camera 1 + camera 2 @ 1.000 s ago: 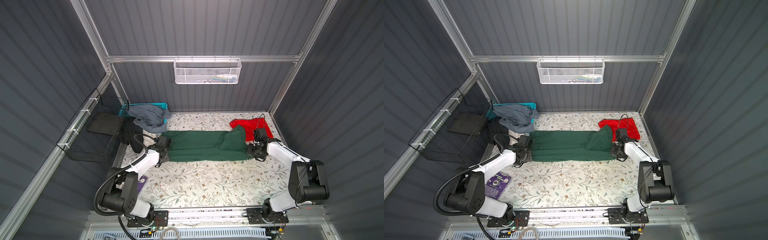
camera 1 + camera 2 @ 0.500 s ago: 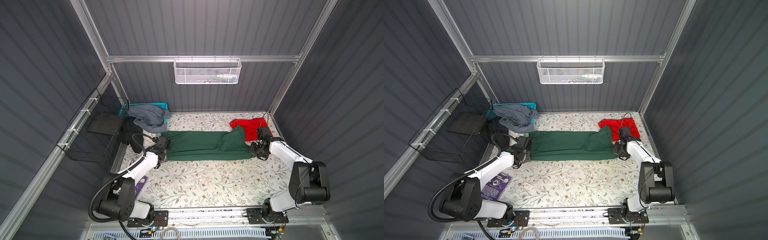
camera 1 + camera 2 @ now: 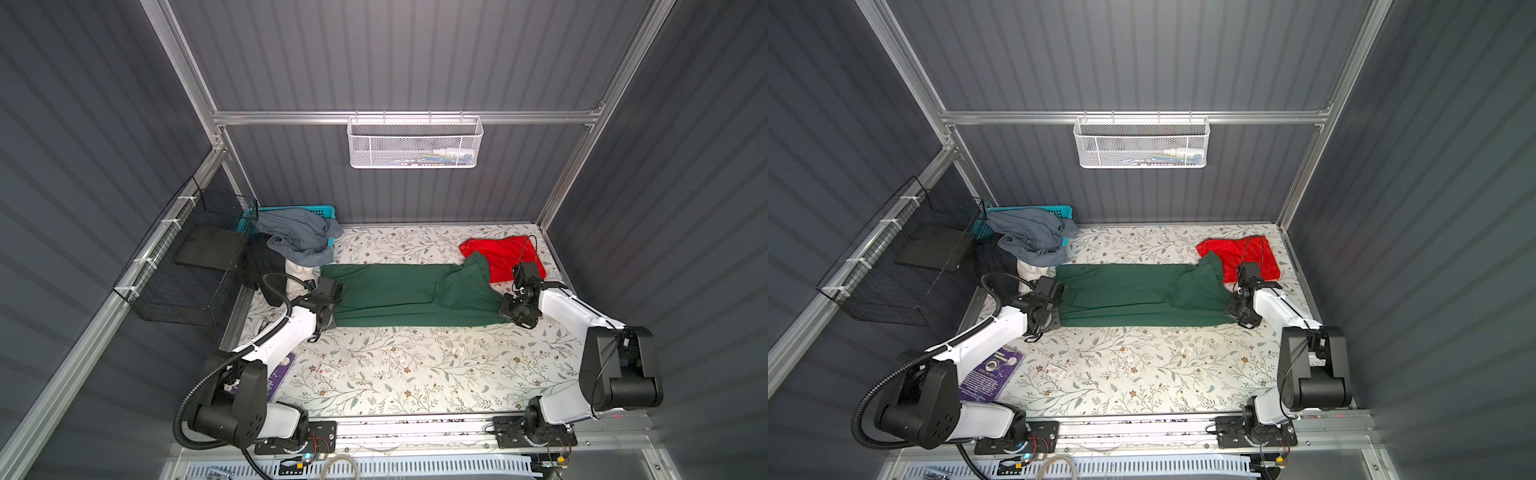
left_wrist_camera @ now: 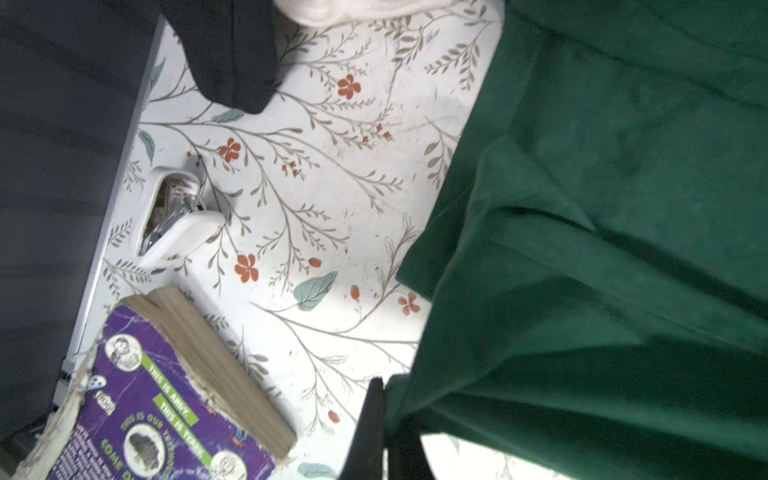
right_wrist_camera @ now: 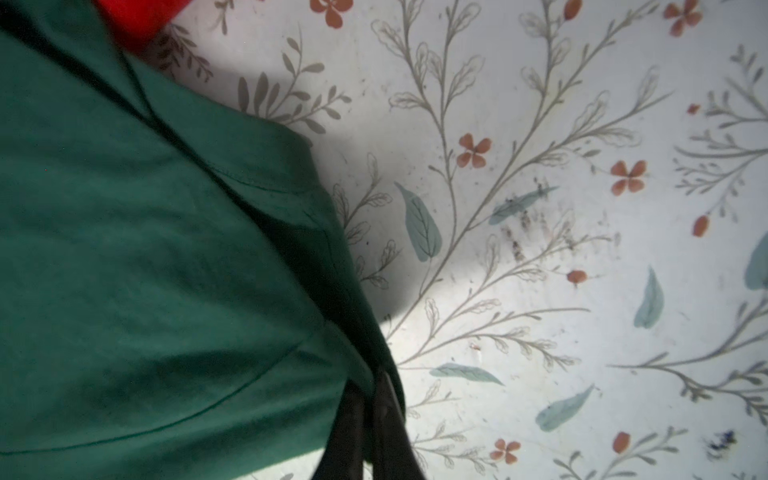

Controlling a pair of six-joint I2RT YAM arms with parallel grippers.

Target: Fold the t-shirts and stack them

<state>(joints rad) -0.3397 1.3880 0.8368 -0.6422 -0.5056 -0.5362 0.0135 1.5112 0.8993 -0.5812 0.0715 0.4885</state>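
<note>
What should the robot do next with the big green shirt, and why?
Probably draw the near edge a little toward the front, lay it down and let go, then take a new grip. The left gripper and right gripper have jaws shut on opposite ends of the dark green cotton t-shirt, which lies as a long flat band between them, ready for a fold.

Purple book (image 4: 166,419) cover: "THIS IS ANDY", "THIS IS TERRY"
</note>
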